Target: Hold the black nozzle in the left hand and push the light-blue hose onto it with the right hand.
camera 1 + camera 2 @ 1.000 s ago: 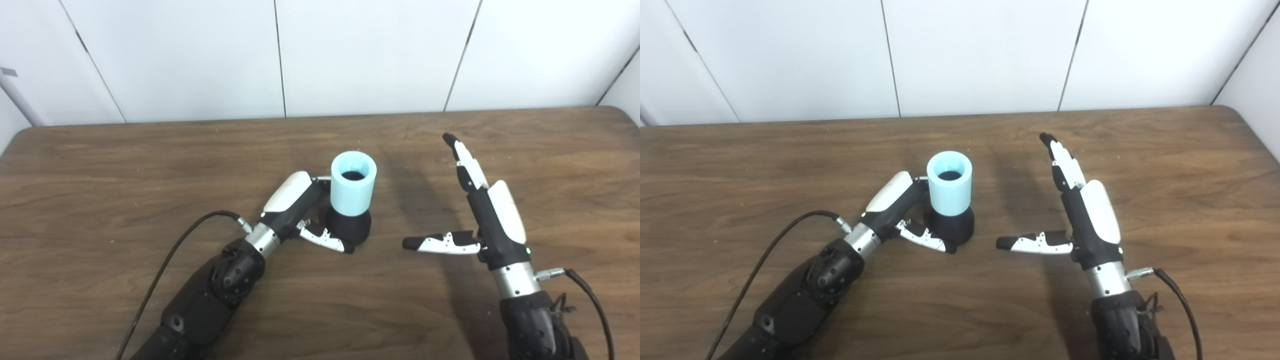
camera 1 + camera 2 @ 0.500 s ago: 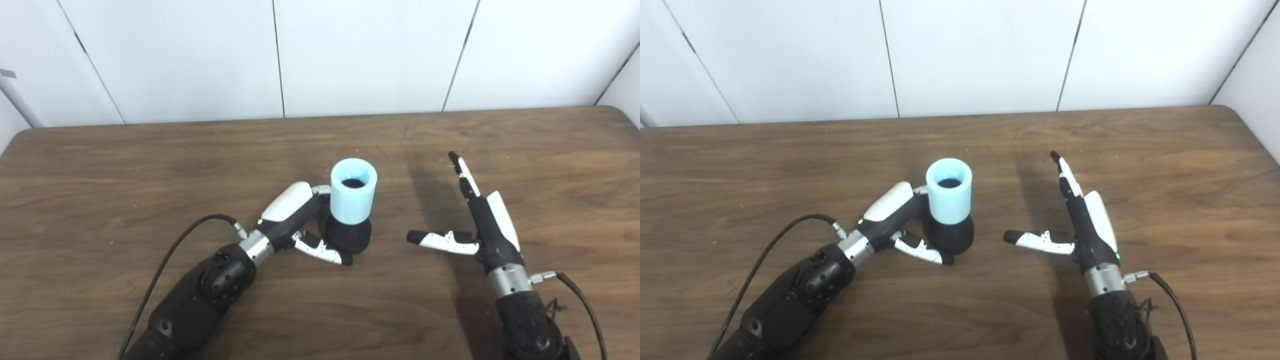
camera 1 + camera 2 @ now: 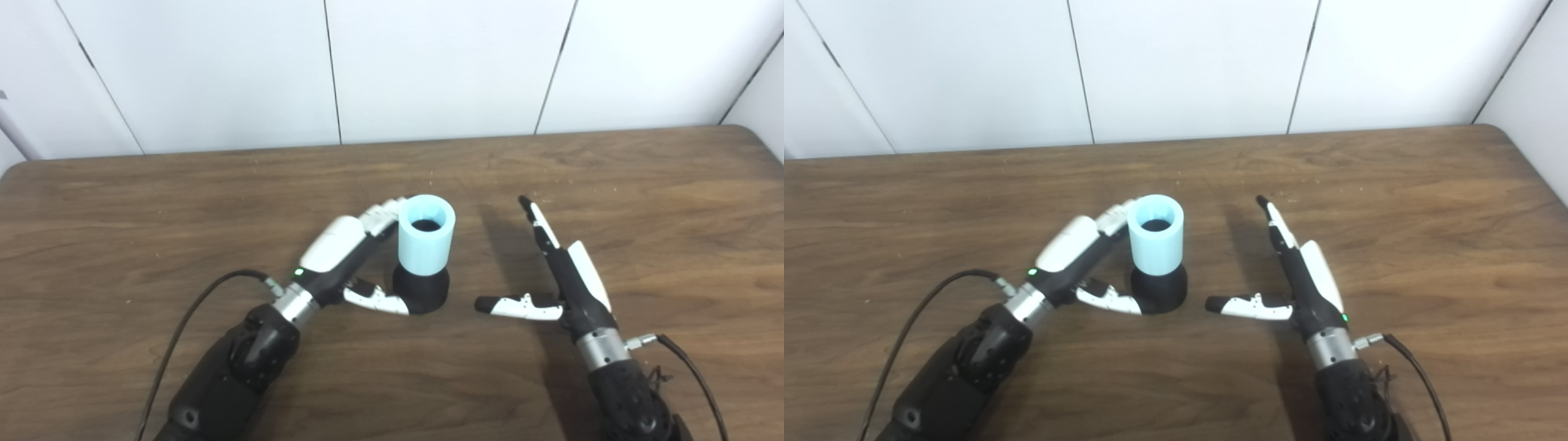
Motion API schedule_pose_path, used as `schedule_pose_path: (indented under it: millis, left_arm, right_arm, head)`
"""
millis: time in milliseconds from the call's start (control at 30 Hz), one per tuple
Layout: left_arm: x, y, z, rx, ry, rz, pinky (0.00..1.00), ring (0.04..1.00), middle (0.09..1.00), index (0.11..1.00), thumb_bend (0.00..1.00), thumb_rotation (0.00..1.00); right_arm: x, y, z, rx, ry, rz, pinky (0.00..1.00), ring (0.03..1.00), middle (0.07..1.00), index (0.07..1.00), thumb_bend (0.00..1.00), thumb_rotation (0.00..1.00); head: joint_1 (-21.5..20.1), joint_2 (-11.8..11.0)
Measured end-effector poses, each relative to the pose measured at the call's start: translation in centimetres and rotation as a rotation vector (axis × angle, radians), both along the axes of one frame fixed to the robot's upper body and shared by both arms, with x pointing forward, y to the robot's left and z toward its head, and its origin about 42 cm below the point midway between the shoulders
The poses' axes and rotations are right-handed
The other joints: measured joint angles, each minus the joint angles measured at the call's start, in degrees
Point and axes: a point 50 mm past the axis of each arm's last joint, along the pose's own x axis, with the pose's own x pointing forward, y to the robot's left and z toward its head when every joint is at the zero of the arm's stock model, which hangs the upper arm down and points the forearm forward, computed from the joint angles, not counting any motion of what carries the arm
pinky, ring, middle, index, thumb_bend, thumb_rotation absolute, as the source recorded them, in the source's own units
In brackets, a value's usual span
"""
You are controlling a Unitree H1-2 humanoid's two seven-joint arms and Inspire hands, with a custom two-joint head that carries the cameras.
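Left eye view — smooth light-blue hose (image 3: 427, 242) caps rounded black nozzle (image 3: 421, 291); both hands spread, empty.

The white-and-black left hand (image 3: 343, 254) has loosened: its fingers (image 3: 384, 213), earlier curled behind the light-blue cylindrical hose (image 3: 426, 234), now extend beside it. The white-and-black right hand (image 3: 566, 278) has dropped lower and turned edge-on

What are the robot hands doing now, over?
Left robot hand loose around black nozzle. Right robot hand open, apart. Light-blue hose upright on nozzle. Nothing between.
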Motion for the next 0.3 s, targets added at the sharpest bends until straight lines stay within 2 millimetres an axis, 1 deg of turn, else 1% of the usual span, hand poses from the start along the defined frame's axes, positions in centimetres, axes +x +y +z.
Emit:
schedule_pose_path:
  millis: [33,100,133,167,233,267,300]
  left_arm:
    - [-0.4,0.5,0.2,-0.027,-0.011,0.024,1.00,1.000,1.000,1.000,1.00,0.67]
    - [-1.0,1.2,0.6,-0.083,-0.024,0.069,1.00,1.000,1.000,1.000,1.00,0.69]
    - [-1.1,1.5,0.7,-0.114,-0.026,0.088,1.00,1.000,1.000,1.000,1.00,0.70]
    - [-1.2,1.8,0.9,-0.143,-0.027,0.109,1.00,1.000,1.000,1.000,1.00,0.71]
    - [-1.5,2.1,1.1,-0.198,-0.025,0.147,1.00,1.000,1.000,1.000,1.00,0.74]
    - [-1.8,2.2,1.3,-0.232,-0.025,0.163,1.00,1.000,1.000,1.000,1.00,0.76]
    - [-2.3,2.2,1.5,-0.277,-0.007,0.185,1.00,1.000,1.000,1.000,1.00,0.77]
  right_arm:
    - [0.0,0.1,0.0,0.008,0.003,0.007,1.00,1.000,1.000,1.000,0.85,0.45]
    - [-0.1,0.2,-0.1,0.025,0.015,0.019,1.00,1.000,1.000,1.000,0.86,0.52]
    - [-0.1,0.3,-0.1,0.034,0.019,0.028,1.00,1.000,1.000,1.000,0.86,0.54]
    - [-0.1,0.3,-0.1,0.046,0.022,0.037,0.99,1.000,1.000,1.000,0.85,0.66]
    - [-0.1,0.5,0.0,0.084,0.027,0.052,0.97,1.000,1.000,1.000,0.82,0.80]
    - [-0.1,0.5,0.0,0.106,0.028,0.060,0.97,0.997,1.000,1.000,0.81,0.88]
    - [-0.1,0.5,0.1,0.139,0.029,0.069,0.97,0.997,1.000,1.000,0.80,0.95]
  head:
    - [0.0,0.0]
    - [0.2,-0.3]
    - [0.4,-0.4]
    - [0.5,-0.5]
    - [0.5,-0.5]
    - [0.4,-1.0]
    - [0.4,-1.0]
